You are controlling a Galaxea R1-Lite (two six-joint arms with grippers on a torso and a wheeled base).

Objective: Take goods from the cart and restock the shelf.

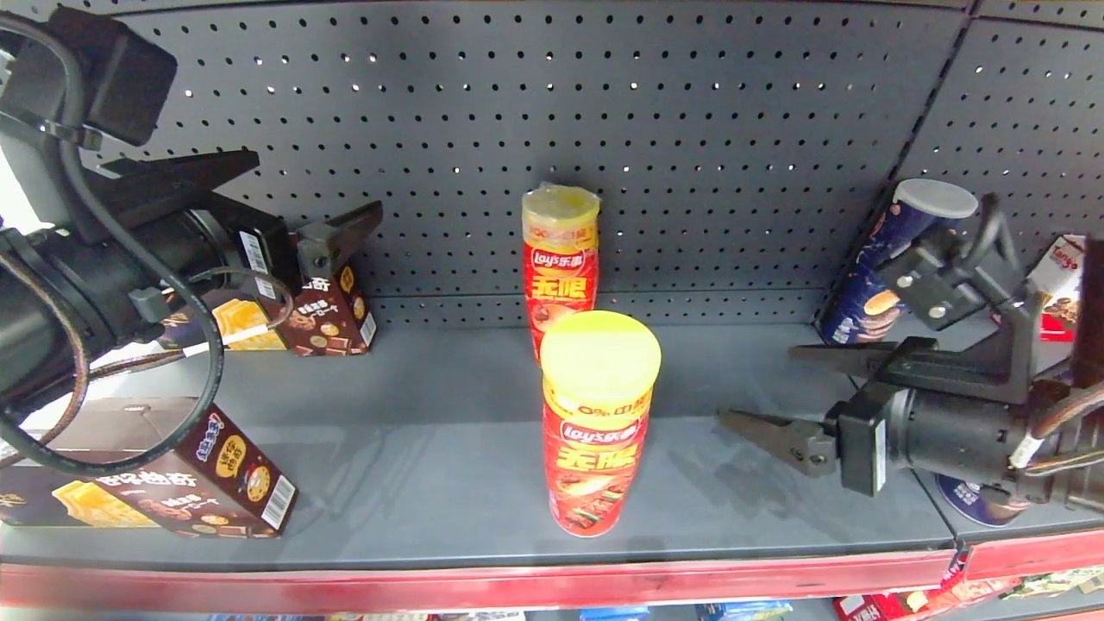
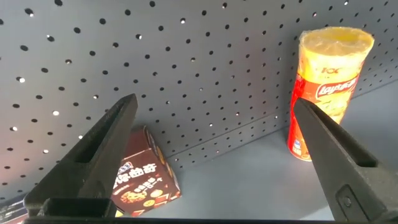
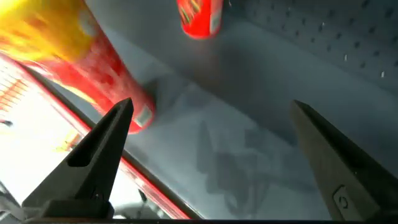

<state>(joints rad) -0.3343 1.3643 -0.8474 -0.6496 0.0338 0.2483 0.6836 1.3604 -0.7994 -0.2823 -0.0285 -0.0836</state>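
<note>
Head view showed a grey shelf backed by a pegboard. The front can, red with a yellow lid, stood upright near the shelf's front edge at the middle. The back can, of the same kind, stood upright at 12 o'clock from it, against the pegboard. The right gripper hung at 3 o'clock of the front can, apart from it, its jaws spread wide and holding nothing. The left gripper was at 10 o'clock of the front can, also wide open and empty. Just below it, the far box stood by the pegboard. The near box lay at 9 o'clock of the front can, near the shelf's edge. A blue can leaned tilted against the pegboard at 2 o'clock, with a red box beyond it.

In the left wrist view, the far box appeared between the open fingers, and the back can at the right finger's tip. In the right wrist view, the front can stood beside one finger.
</note>
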